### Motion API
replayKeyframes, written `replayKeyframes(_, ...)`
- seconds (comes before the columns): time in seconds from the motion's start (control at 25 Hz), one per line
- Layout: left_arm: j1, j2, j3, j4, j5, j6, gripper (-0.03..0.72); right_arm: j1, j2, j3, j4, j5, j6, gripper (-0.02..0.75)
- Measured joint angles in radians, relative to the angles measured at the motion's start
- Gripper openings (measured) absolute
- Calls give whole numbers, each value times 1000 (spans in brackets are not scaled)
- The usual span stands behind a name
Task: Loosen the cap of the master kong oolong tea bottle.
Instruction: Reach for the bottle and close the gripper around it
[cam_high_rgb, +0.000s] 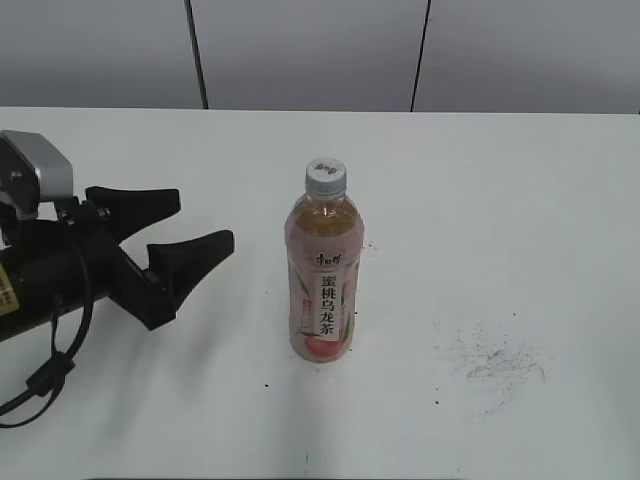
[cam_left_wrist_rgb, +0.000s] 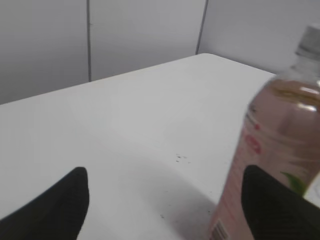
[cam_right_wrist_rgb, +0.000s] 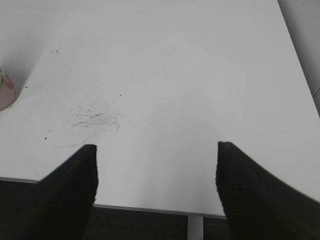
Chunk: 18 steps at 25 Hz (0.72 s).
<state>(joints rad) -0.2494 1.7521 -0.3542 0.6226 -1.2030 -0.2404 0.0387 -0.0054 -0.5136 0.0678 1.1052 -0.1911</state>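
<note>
Nearest my exterior camera is the left pincer (cam_high_rgb: 190, 222), its black fingers spread wide apart and holding nothing, pointing at the master kong oolong tea bottle (cam_high_rgb: 322, 275) from that bottle's left; the bottle stands upright on the white worktop (cam_high_rgb: 500, 200), and the cap (cam_high_rgb: 325, 175) sits on its neck, apparently still screwed down; a patch of dark scuff marks (cam_high_rgb: 495, 362) lies to the bottle's right. My right pincer (cam_right_wrist_rgb: 156, 187) is also spread apart and empty, hovering over the worktop edge well right of the bottle; I judge I'm at the approach stage, with nothing gripped yet; next I'd close the left pincer around the bottle's body to steady it, then bring the right one over the cap to twist.
</note>
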Motion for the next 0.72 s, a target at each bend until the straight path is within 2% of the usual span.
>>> replayKeyframes(0.08,0,0,0,68,0,-30,566,0,0,0,0,0,0,555)
replayKeyframes(0.44,0,0,0,241,-1,-152,589,0,0,0,0,0,0,555)
replayKeyframes(0.56,-10,0,0,260,-1,-156,589,0,0,0,0,0,0,555)
replayKeyframes(0.72,-60,0,-10,266,-1,-156,594,0,0,0,0,0,0,555)
